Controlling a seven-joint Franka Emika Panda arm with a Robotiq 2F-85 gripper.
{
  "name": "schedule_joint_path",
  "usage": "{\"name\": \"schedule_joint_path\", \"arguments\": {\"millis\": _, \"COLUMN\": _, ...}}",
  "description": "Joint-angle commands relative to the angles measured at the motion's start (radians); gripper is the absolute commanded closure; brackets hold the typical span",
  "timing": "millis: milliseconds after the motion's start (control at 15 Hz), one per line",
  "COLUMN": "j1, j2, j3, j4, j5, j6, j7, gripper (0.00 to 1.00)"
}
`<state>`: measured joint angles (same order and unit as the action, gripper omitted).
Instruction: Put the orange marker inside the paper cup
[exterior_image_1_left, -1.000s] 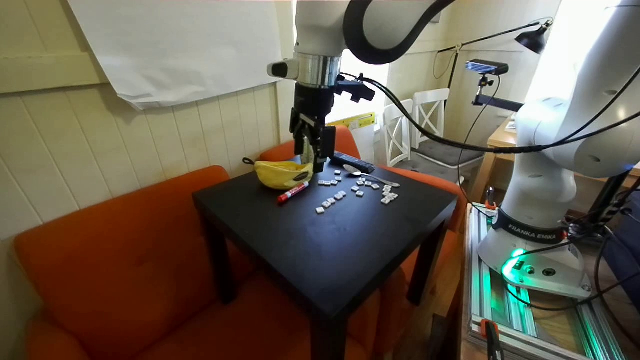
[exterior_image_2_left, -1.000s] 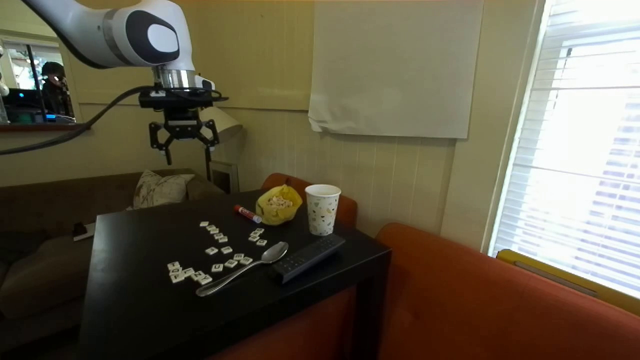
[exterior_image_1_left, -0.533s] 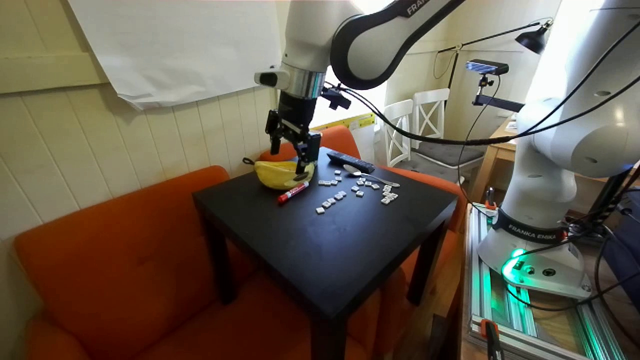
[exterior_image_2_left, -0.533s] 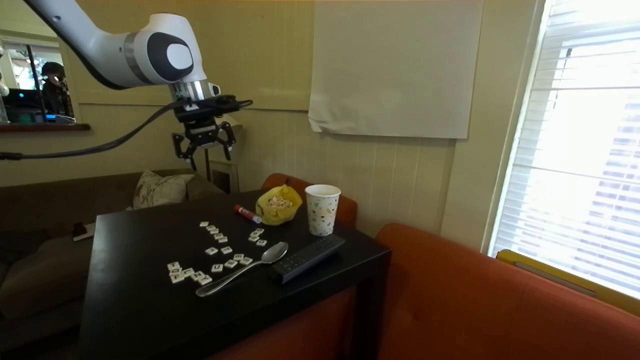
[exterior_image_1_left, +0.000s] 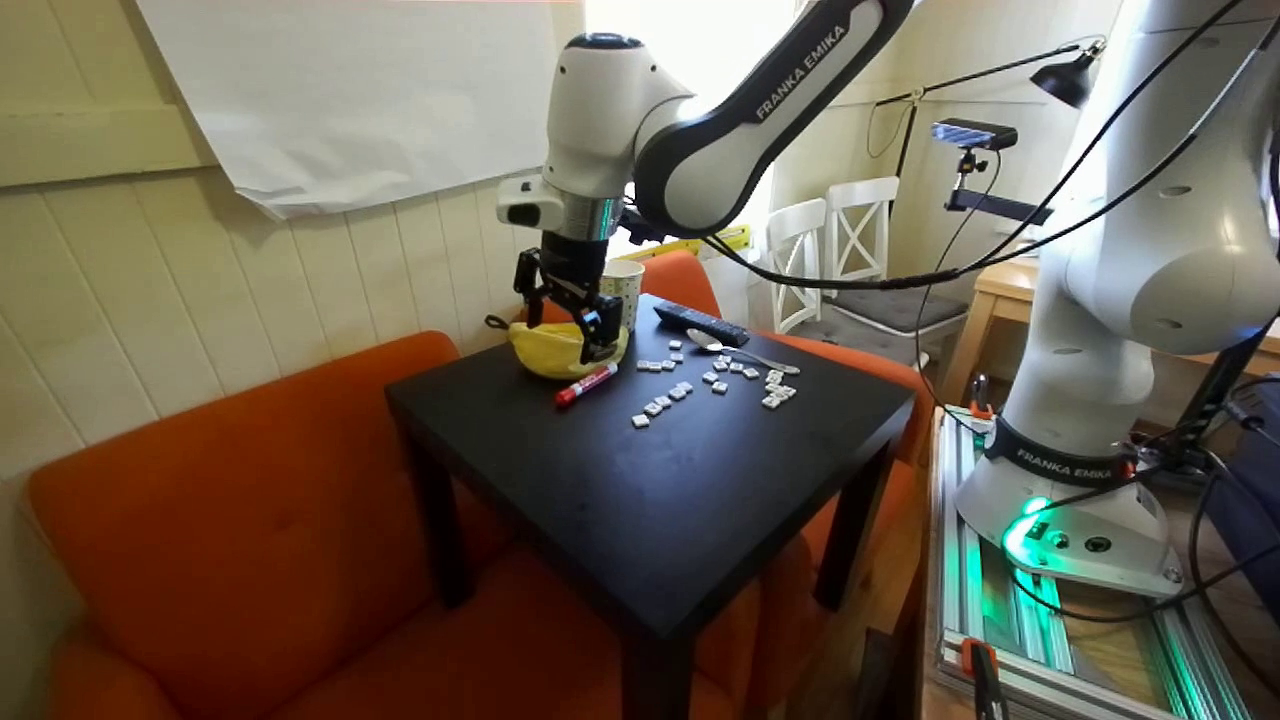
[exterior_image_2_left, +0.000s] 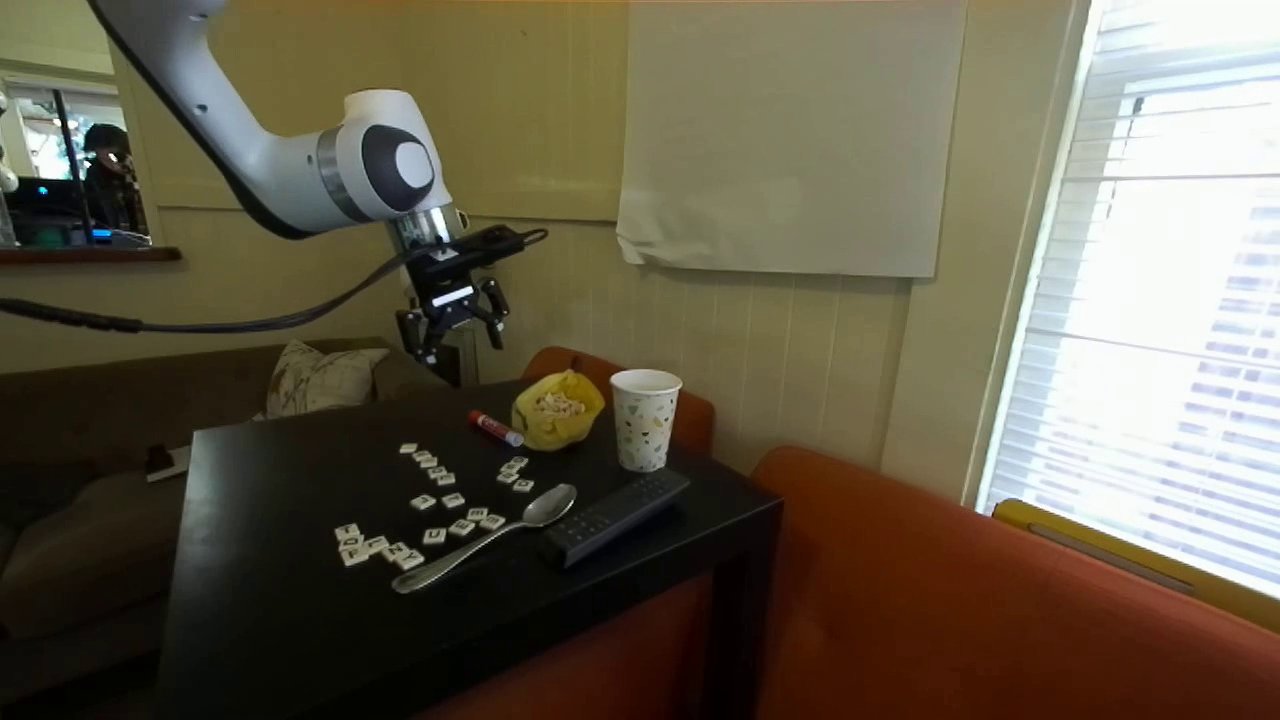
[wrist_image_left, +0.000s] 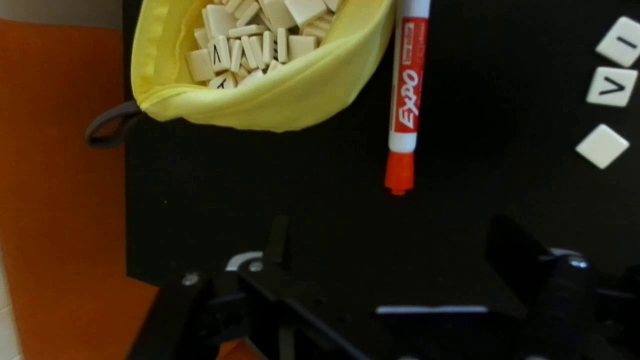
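The orange marker (exterior_image_1_left: 587, 385), a red-orange pen with a white part, lies on the black table beside a yellow banana-shaped pouch. It also shows in an exterior view (exterior_image_2_left: 495, 428) and in the wrist view (wrist_image_left: 407, 90), its red end toward the jaws. The paper cup (exterior_image_2_left: 645, 425), whitish with small specks, stands upright beyond the pouch. It is partly behind the gripper in an exterior view (exterior_image_1_left: 622, 285) and out of the wrist view. My gripper (exterior_image_1_left: 564, 338) is open and empty, tilted, above the table near the marker and pouch. Its spread fingers show in the wrist view (wrist_image_left: 392, 235).
The yellow pouch (wrist_image_left: 280, 110) holds letter tiles and sits right beside the marker. Loose letter tiles (exterior_image_2_left: 428, 460), a spoon (exterior_image_2_left: 548, 505) and a black remote (exterior_image_2_left: 620, 515) lie on the table (exterior_image_1_left: 640, 520). An orange sofa (exterior_image_1_left: 250, 500) borders the table.
My gripper has moved down toward the table and become tilted, shifting left in an exterior view and right in an exterior view. The marker, cup and pouch have not moved.
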<state>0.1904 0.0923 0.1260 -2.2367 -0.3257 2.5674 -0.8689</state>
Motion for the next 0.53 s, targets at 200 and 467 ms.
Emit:
{"name": "schedule_joint_path", "arguments": {"millis": 200, "j1": -0.029, "j2": 0.081, "j3": -0.001, "j4": 0.041, "j5": -0.071, "j6": -0.040, "j7": 0.048, "gripper": 0.00}}
{"name": "schedule_joint_path", "arguments": {"millis": 467, "j1": -0.033, "j2": 0.127, "j3": 0.013, "j4": 0.060, "j5": -0.028, "j6": -0.067, "j7": 0.042, "gripper": 0.00}}
